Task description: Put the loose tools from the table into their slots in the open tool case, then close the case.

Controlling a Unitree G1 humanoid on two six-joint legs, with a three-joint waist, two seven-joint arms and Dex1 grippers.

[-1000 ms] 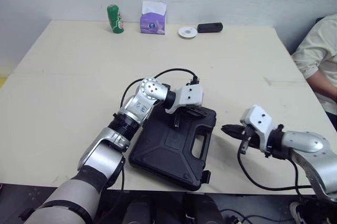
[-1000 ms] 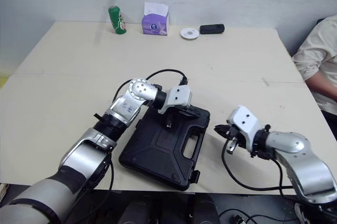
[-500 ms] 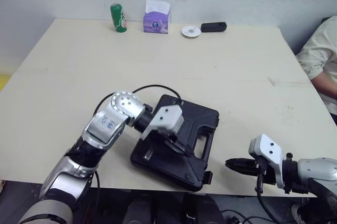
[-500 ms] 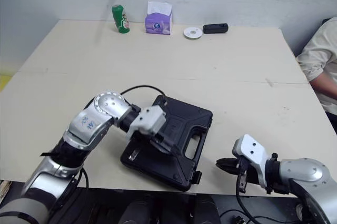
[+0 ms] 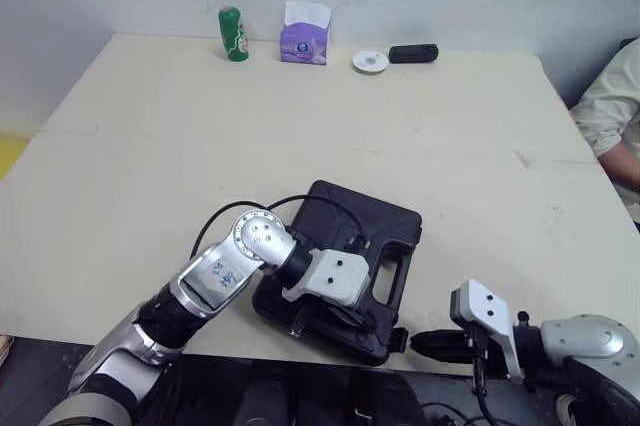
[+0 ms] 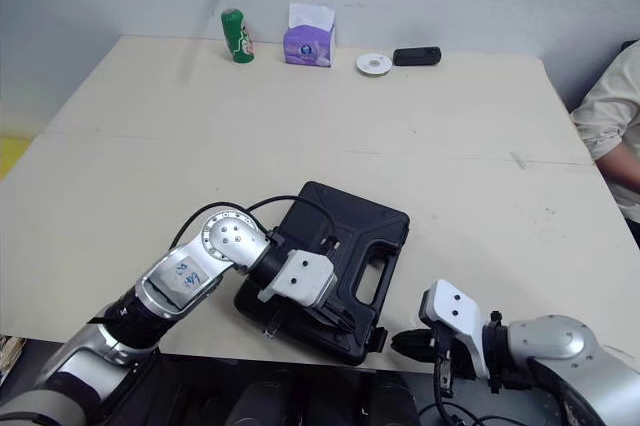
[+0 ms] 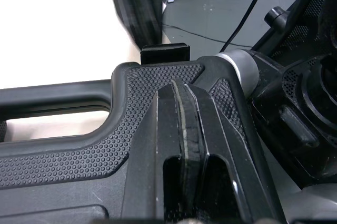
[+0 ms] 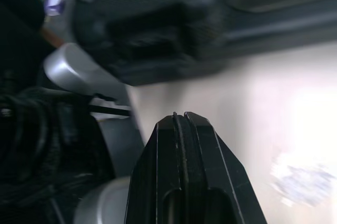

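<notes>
The black tool case (image 5: 372,229) lies closed on the table (image 5: 150,166), close to the near edge, handle cut-out toward the right. My left gripper (image 5: 347,317) is shut and rests low on the lid's near part; in the left wrist view its fingertips (image 7: 182,88) press on the dotted case surface (image 7: 68,153) just short of a latch (image 7: 165,53). My right gripper (image 5: 419,343) is shut with nothing in it, level with the table's near edge, just right of the case's front corner. In the right wrist view its tip (image 8: 179,120) points at the blurred case edge (image 8: 158,29).
Along the far edge stand a green can (image 5: 232,34), a purple tissue box (image 5: 304,38), a white disc (image 5: 370,62) and a black device (image 5: 413,52). A person's sleeve and arm (image 5: 612,116) show at the right side.
My left gripper has slid across the lid toward the case's near edge. The right gripper has dropped lower and a little left, closer to the case's front corner. The camera shifted slightly.
</notes>
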